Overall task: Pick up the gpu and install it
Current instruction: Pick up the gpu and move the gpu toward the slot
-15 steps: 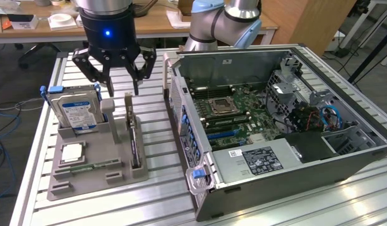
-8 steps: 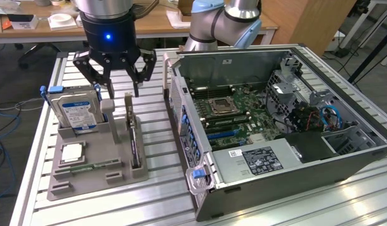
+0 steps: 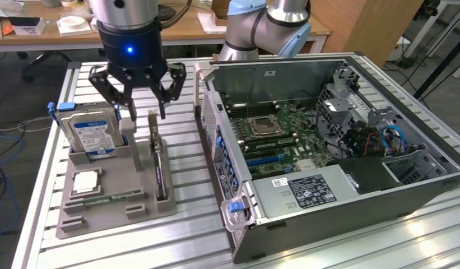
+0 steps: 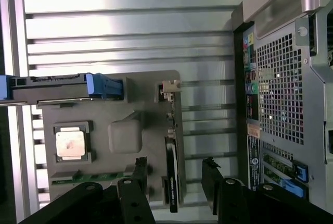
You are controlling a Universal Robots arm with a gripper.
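The gpu (image 3: 159,168) is a thin dark card standing on edge in a slot of the grey holder (image 3: 144,216), its silver bracket at the far end. My gripper (image 3: 144,114) hangs open just above the card's bracket end, one finger on each side, touching nothing. In the wrist view the gpu (image 4: 171,174) runs edge-on between my two black fingers (image 4: 140,174), with a gap on both sides, and my gripper (image 4: 176,178) is centred over it. The open computer case (image 3: 327,151), with its motherboard exposed, lies on the exterior view's right.
The holder also carries a silver hard drive (image 3: 95,134) with a blue-white label, a CPU (image 3: 86,182) and a green memory stick (image 3: 110,197). The case wall (image 4: 281,104) stands close beside the holder. All rest on a slatted aluminium table (image 3: 162,252).
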